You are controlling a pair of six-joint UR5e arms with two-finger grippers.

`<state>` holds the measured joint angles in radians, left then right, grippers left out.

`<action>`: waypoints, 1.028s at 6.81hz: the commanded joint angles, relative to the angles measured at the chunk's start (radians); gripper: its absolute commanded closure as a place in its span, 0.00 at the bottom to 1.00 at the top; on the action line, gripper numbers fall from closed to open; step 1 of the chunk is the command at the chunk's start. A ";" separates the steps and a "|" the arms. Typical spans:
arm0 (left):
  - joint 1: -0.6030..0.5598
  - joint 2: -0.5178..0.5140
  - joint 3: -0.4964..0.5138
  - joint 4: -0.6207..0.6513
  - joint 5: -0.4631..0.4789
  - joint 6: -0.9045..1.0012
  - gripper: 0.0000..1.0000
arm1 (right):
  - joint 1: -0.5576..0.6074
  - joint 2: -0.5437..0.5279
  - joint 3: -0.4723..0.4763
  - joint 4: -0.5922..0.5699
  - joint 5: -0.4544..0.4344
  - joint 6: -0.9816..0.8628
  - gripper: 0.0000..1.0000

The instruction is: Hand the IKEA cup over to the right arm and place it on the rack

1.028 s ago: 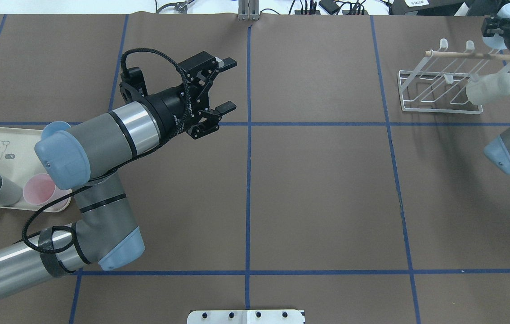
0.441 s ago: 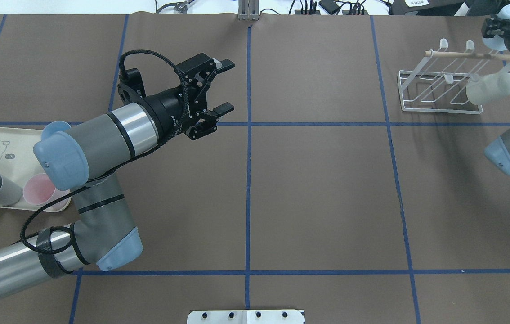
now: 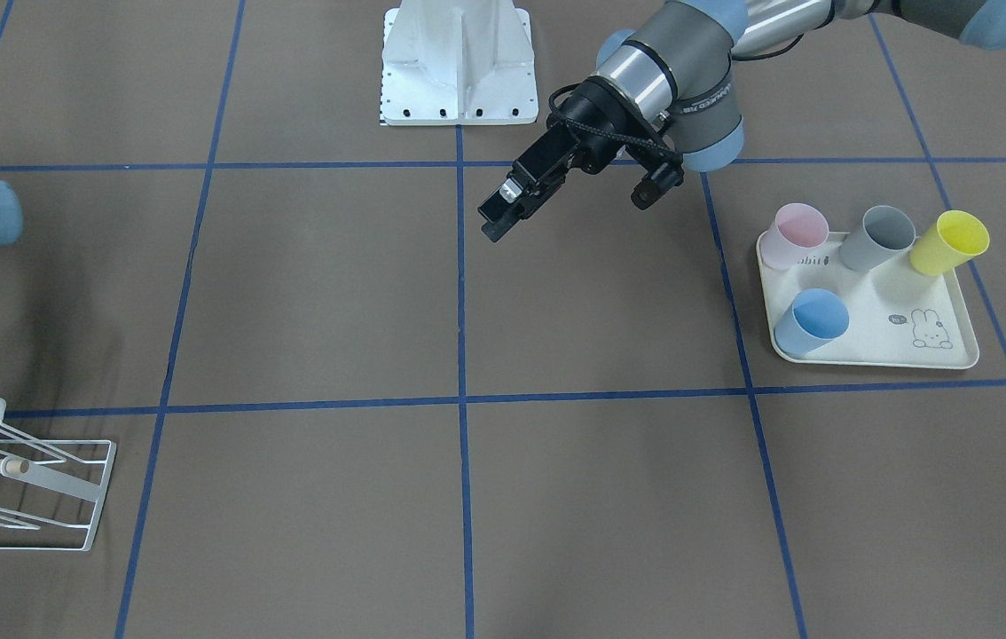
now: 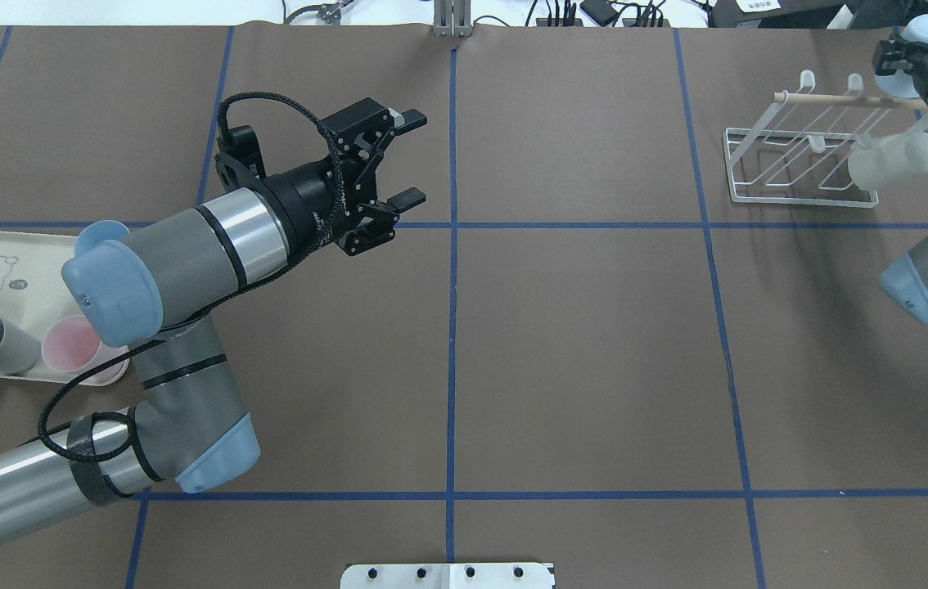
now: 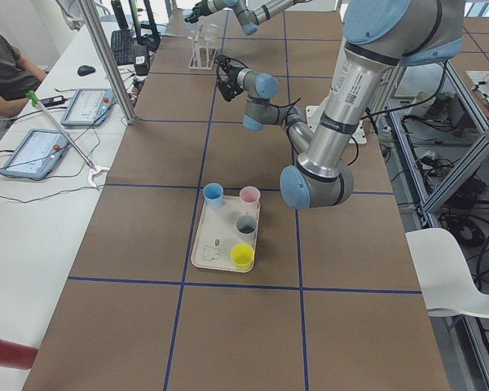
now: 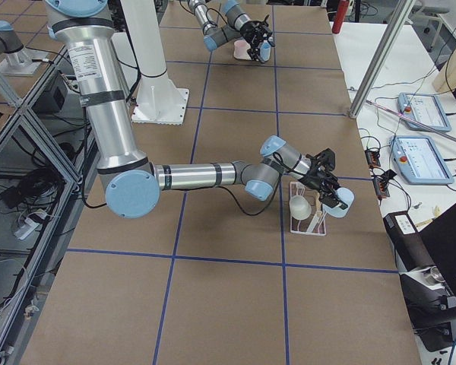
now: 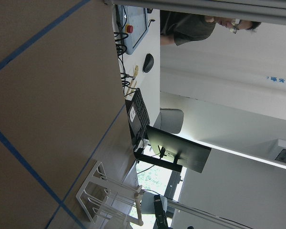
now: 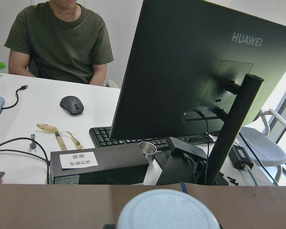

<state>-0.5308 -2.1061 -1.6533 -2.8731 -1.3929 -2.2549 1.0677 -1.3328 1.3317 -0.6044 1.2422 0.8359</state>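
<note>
- Item: IKEA cup, pale frosted white, tumbler shape. It is tipped over a prong at the near right corner of the rack, below the wooden rod.
- Handling (a judgement from looks alone): probably thin moulded plastic, so light, fairly stiff and hard to break. The smooth, tapered wall would tend to slide out of a loose pinch.
- Where to hold: across the body at mid-height, or one finger inside the rim and one outside. A hard squeeze near the mouth would likely flex it.
- Right hand: close beside the cup at the rack. Its fingers are closed on another cup.
- Left hand: fingers spread wide and holding nothing, above the desk left of centre, well away from the rack.
- Other stock: cream rabbit-print tray at the left end of the desk, carrying a pink cup, grey cup, yellow cup and blue cup, all of the same pattern.
- Status: the cup appears to be seated on the rack, so the placement looks nearly complete.
</note>
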 commanded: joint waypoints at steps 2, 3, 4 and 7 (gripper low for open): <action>0.000 0.000 -0.002 0.000 0.000 0.000 0.01 | -0.008 -0.005 -0.003 0.000 0.000 0.000 1.00; 0.000 0.000 -0.002 0.000 0.000 -0.002 0.01 | -0.008 -0.005 -0.003 0.000 0.000 -0.001 1.00; 0.000 0.000 -0.003 0.000 0.002 -0.002 0.01 | -0.011 -0.005 -0.006 -0.002 0.000 -0.001 0.75; 0.000 0.000 -0.002 0.000 0.002 -0.002 0.01 | -0.011 -0.017 -0.020 0.024 0.000 -0.003 0.01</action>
<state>-0.5308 -2.1072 -1.6564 -2.8731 -1.3914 -2.2565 1.0570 -1.3459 1.3150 -0.5975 1.2415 0.8341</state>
